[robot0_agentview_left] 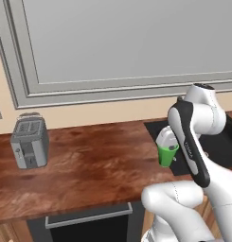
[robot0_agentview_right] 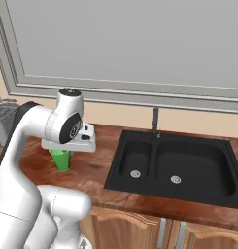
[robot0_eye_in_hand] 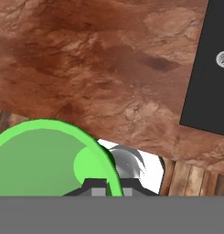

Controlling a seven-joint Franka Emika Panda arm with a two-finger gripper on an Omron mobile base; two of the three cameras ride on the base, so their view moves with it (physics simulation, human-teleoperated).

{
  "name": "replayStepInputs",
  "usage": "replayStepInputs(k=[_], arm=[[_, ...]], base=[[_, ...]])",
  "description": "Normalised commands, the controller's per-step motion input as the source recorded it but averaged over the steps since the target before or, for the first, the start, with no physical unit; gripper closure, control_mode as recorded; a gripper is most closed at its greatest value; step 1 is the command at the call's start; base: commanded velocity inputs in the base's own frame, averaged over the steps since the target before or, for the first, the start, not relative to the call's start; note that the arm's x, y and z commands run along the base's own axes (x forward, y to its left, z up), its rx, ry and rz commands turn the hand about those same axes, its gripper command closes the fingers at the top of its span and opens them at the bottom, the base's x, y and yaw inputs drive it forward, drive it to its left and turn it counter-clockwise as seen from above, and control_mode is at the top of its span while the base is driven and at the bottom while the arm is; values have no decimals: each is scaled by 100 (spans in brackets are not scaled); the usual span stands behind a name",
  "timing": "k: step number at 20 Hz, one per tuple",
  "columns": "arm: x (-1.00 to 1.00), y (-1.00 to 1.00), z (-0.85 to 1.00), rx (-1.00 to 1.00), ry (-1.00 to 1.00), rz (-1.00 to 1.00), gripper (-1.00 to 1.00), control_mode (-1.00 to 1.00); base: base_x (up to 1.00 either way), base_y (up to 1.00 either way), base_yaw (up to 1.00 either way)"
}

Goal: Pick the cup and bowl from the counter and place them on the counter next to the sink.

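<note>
My gripper (robot0_eye_in_hand: pixel 107 186) is shut on the rim of the bright green cup (robot0_eye_in_hand: pixel 45 157), with the cup wall between its two tips. The cup (robot0_agentview_left: pixel 167 155) hangs under the hand, a little above the reddish-brown counter (robot0_agentview_left: pixel 89 160) and just left of the black sink (robot0_agentview_right: pixel 174 165). In the right base view the cup (robot0_agentview_right: pixel 61 159) shows below the white hand, over the counter strip (robot0_agentview_right: pixel 98 168) beside the basin. The bowl is out of view.
A grey toaster (robot0_agentview_left: pixel 30 142) stands at the counter's left end. A dark faucet (robot0_agentview_right: pixel 155 121) rises behind the sink. The counter's front edge (robot0_eye_in_hand: pixel 131 141) lies close under the hand, with wood floor below. A dark appliance front (robot0_agentview_left: pixel 89 222) sits under the counter.
</note>
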Motion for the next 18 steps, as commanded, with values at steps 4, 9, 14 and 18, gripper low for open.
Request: replayStepInputs(k=[4,9,14,18], arm=[[0,0,0,0,0,0,100,100],[0,0,0,0,0,0,100,100],[0,0,0,0,0,0,100,-100],[0,0,-2,2,0,0,100,-100]], base=[[0,0,0],[0,0,0],[0,0,0],[0,0,0]])
